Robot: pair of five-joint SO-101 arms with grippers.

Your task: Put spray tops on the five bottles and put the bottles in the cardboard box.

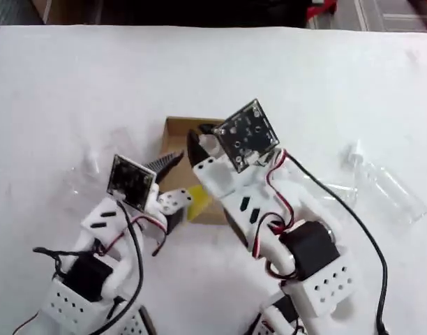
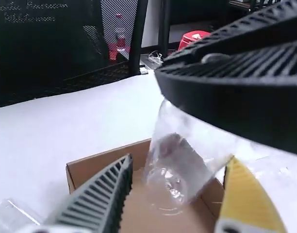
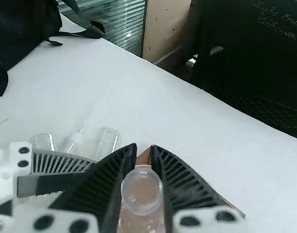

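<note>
High view: we log right fingers [image 1: 197, 150] above box [image 1: 173, 128], left fingers [image 1: 169, 162] at its near edge; spare bottle [image 1: 389, 185] on counter [image 1: 304, 77].
Left wrist view: left fingers released; bottle [image 2: 180, 162] hangs over box floor, slightly tilted.
Right wrist view: right fingers clenched on bottle neck.
We judge: lower until base rests, then release, with left fingers well clear.

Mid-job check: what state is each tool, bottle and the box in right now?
right tool: shut on the held bottle's neck, over the box.
left tool: open, fingers either side of the held bottle's base.
held bottle: roughly upright, neck open, no spray top.
cardboard box: open.
capped bottle: lying on the table, spray top looks fitted.
loose bottle: lying on the table, outside the box.
</note>
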